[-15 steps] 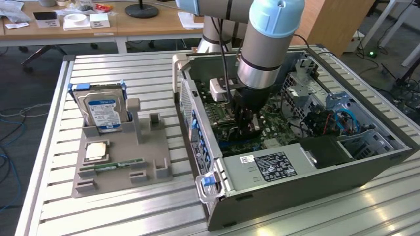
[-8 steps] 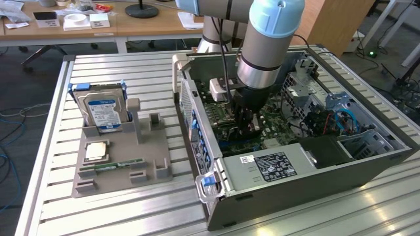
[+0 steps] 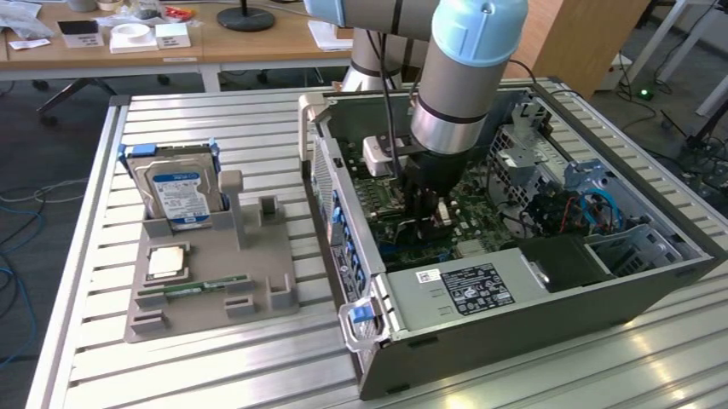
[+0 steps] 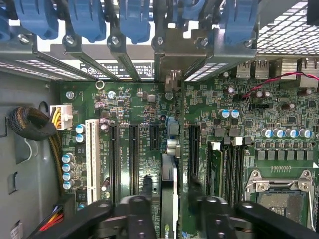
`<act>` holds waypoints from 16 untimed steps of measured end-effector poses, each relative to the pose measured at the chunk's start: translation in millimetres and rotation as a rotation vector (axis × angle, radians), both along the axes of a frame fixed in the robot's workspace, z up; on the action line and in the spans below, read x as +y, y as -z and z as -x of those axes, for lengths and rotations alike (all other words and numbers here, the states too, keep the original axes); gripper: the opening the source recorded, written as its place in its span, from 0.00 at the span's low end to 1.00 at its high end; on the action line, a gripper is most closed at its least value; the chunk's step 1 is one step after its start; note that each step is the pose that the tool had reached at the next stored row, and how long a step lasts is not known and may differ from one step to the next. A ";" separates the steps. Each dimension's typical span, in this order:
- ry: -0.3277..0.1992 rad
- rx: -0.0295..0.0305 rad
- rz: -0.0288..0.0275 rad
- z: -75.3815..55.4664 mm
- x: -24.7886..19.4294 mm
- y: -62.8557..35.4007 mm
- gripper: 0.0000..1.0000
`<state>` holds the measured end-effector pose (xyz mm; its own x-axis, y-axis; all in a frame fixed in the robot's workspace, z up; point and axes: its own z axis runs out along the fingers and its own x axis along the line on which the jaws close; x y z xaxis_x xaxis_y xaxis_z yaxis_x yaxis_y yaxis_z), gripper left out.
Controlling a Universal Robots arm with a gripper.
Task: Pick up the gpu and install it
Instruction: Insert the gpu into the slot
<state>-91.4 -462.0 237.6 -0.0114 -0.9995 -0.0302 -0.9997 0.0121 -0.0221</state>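
Observation:
Deep inside the open computer case [image 3: 512, 298], my gripper [image 3: 427, 215] points down at the green motherboard [image 3: 381, 192]. The wrist view looks along the gpu [image 4: 169, 172], seen edge-on as a thin dark card. It stands upright in an expansion slot of the motherboard [image 4: 124, 99], and its pale metal bracket [image 4: 172, 57] sits in the case's rear opening. My gripper [image 4: 169, 191] straddles the card. One of its black fingers [image 4: 146, 185] stands on each side, with a small gap between each finger and the card, so the jaws are open.
A grey parts holder [image 3: 210, 294] on the slatted table carries the silver hard drive [image 3: 176, 189], a CPU [image 3: 167, 262] and a green RAM stick [image 3: 196, 290]. The power supply [image 3: 472, 285] and case walls hem the arm in. Blue slot latches [image 4: 134, 20] line the rear.

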 end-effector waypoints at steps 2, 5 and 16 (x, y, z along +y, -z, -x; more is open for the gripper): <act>0.000 0.0001 0.0002 0.0 0.0 -0.1 0.51; 0.000 0.0001 0.0002 0.0 0.0 -0.1 0.57; 0.000 0.0001 0.0001 0.0 0.0 -7.5 0.57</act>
<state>-91.4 -462.0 245.0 -0.0115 -0.9995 -0.0301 -0.9997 0.0121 -0.0221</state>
